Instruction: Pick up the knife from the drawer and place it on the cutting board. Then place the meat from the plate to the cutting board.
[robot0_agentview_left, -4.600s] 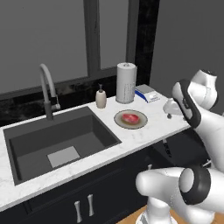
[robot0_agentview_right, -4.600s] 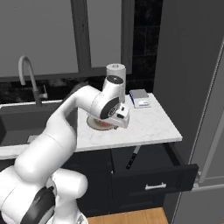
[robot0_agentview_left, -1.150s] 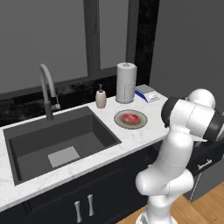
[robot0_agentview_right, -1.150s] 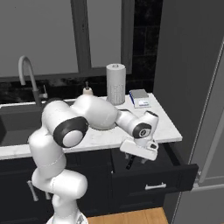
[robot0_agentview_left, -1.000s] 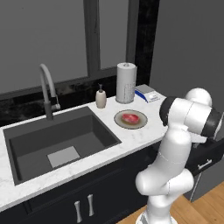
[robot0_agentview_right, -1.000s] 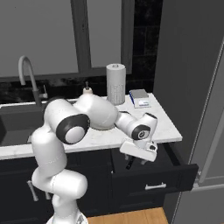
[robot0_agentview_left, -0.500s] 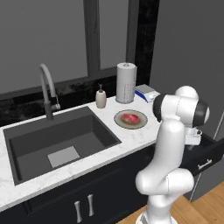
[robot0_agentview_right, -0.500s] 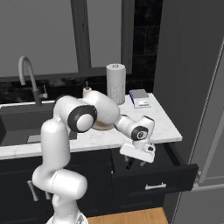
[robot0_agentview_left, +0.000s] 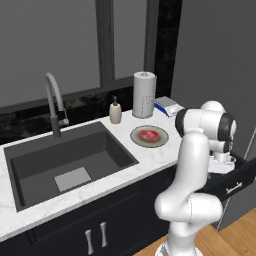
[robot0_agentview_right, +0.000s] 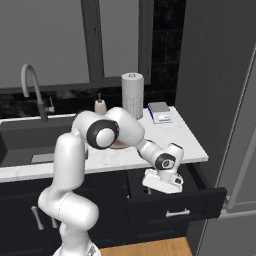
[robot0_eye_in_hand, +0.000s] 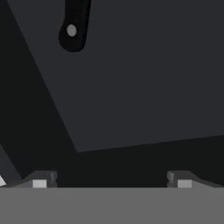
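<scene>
The arm is swinging down from the counter into the open drawer (robot0_agentview_right: 200, 200), so the gripper (robot0_eye_in_hand: 111, 181) is now hanging wide open and empty over the knife (robot0_eye_in_hand: 74, 26), whose black handle lies at the far edge of the hand view; the meat (robot0_agentview_left: 149, 134) is waiting on the plate (robot0_agentview_left: 136, 140).

Knife (robot0_eye_in_hand: 75, 25): only the black handle end with a silver rivet shows, at 11 o'clock in the hand view, lying flat on the dark drawer floor. Meat (robot0_agentview_left: 149, 134): small red-pink steak, flat, centred on the plate (robot0_agentview_left: 136, 139). Plate: round, beige-tan, on the white counter at 3 o'clock from the sink, about midway between the counter's front and back edges.
</scene>
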